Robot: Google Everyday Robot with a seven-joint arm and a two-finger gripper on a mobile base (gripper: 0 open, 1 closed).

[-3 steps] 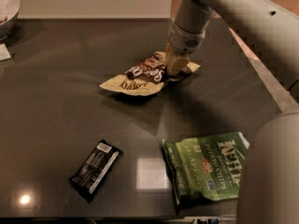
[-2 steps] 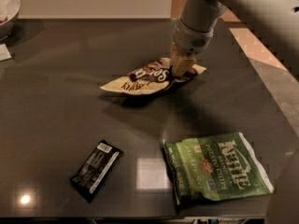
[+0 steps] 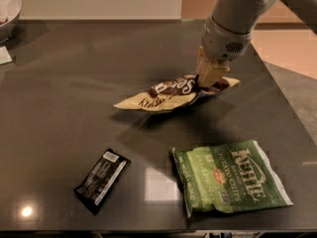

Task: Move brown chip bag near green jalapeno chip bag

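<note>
The brown chip bag has a dark brown centre, cream ends and white lettering. It hangs a little above the dark table, tilted, with its right end raised. My gripper comes down from the upper right and is shut on the bag's right end. The green jalapeno chip bag lies flat at the table's front right, below and to the right of the brown bag, apart from it.
A small black wrapper with a white label lies at the front left. A white bowl sits at the far left corner with a paper scrap beside it. The table's right edge runs close to my arm.
The brown bag and my gripper have shifted slightly right and forward, and the bag's right end has risen off the table. The arm has moved out from in front of the green bag.
</note>
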